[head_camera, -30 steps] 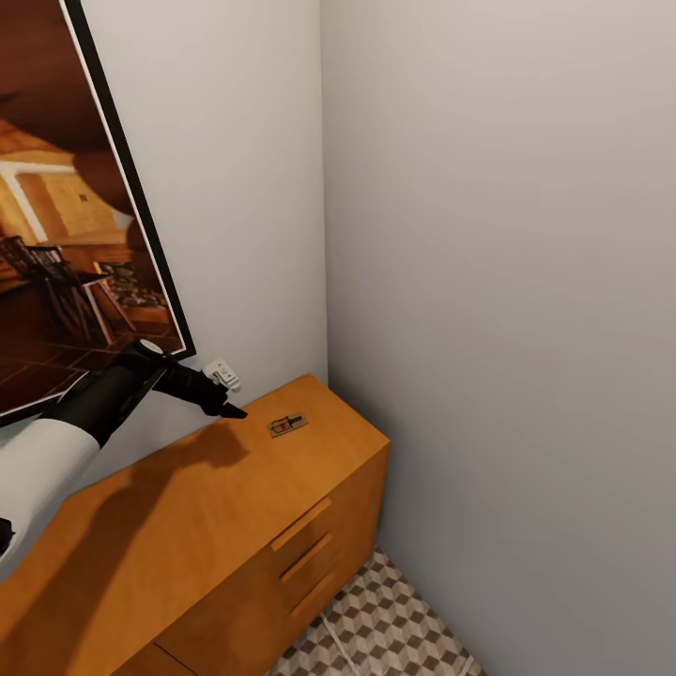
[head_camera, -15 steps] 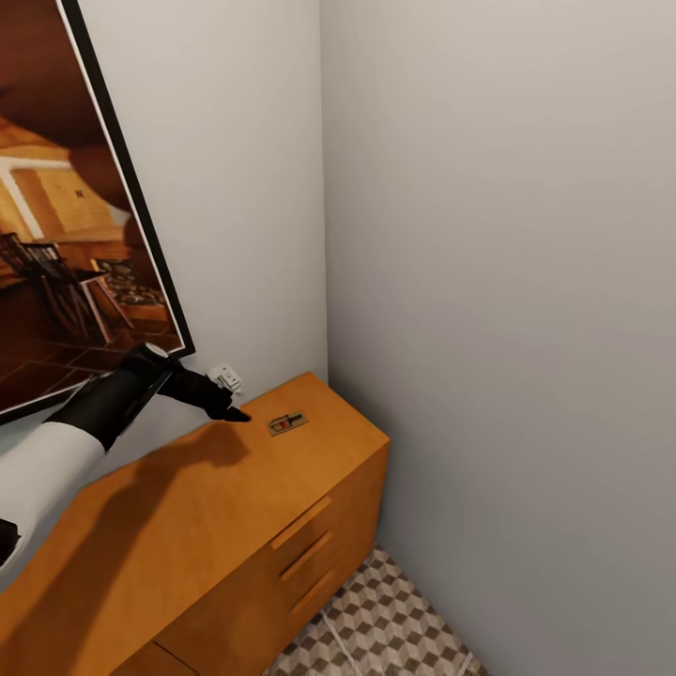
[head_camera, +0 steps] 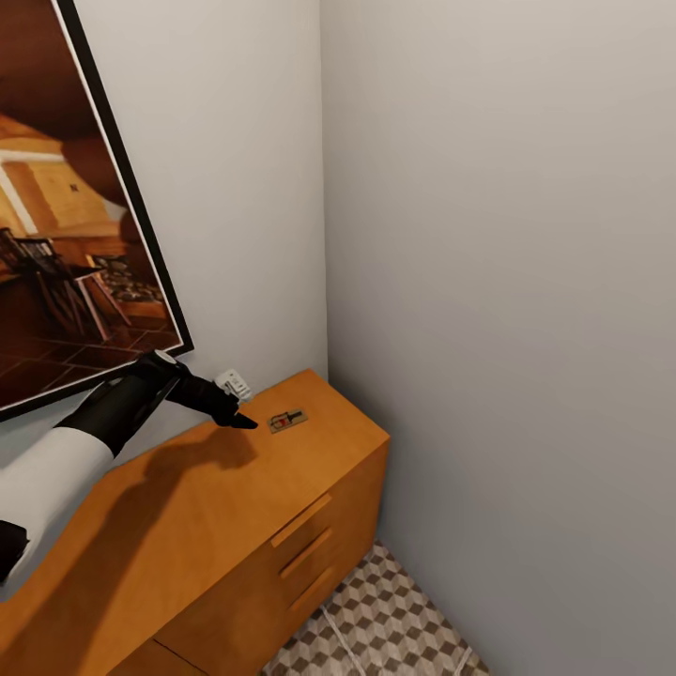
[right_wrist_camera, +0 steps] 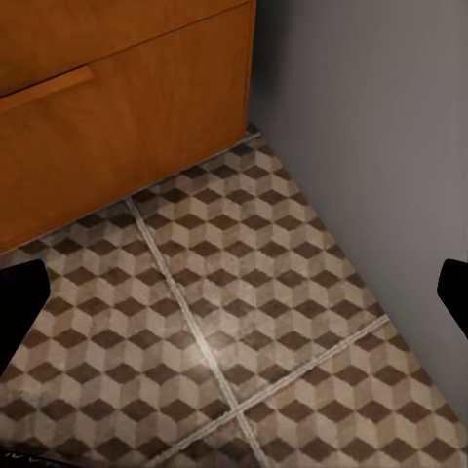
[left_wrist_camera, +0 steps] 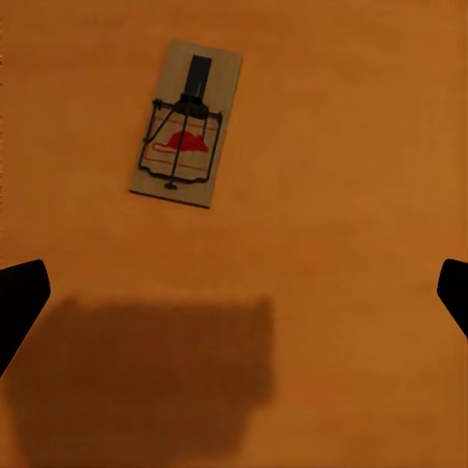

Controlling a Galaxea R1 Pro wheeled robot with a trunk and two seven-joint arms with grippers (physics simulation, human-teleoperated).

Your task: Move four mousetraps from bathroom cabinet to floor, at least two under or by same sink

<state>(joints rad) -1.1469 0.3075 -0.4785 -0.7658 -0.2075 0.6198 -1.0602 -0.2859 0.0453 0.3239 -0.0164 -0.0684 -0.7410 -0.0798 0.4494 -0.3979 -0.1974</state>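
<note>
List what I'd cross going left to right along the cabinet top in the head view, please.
Framed picture of a wooden interior → black left gripper → small white fitting on the gripper → small brown wooden mousetrap → right end of the orange-brown wooden cabinet → grey side wall.

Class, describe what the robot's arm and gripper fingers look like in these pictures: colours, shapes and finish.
The left arm has a smooth white tubular segment, then a black, rounded forearm tapering to a slim black left gripper. In both wrist views the fingertips are plain matte black wedges. No cables or markings are visible.

No legible text or labels anywhere.
</note>
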